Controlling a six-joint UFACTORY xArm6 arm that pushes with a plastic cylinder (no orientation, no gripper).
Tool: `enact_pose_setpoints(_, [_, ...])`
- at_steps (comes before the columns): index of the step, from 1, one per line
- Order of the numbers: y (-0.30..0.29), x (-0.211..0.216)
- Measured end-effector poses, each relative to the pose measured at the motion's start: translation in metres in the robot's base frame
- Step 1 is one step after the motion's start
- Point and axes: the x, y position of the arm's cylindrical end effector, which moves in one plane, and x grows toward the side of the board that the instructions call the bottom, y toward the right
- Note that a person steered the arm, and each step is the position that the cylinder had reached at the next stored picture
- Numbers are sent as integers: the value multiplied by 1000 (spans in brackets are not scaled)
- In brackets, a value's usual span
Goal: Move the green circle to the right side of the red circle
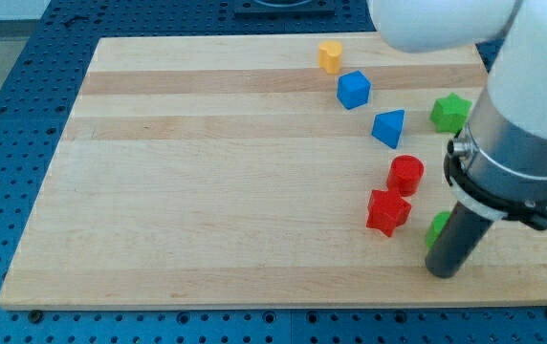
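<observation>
The red circle [406, 175] stands on the wooden board [207, 191] at the view's right. The green circle [436, 228] lies below and right of it, mostly hidden behind my rod, with only its left edge showing. My tip [443, 270] rests on the board just below the green circle, touching or nearly touching it. A red star [387, 211] lies just below-left of the red circle, left of the green circle.
A green star [450, 112] lies right of the blue triangle-like block, just left of the arm. A blue triangle-like block [389, 127], a blue cube [354, 90] and a yellow block [330, 55] run up toward the view's top. The board's bottom edge is close below my tip.
</observation>
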Motion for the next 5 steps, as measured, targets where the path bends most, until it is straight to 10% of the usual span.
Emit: enact_pose_setpoints(5, [34,-5])
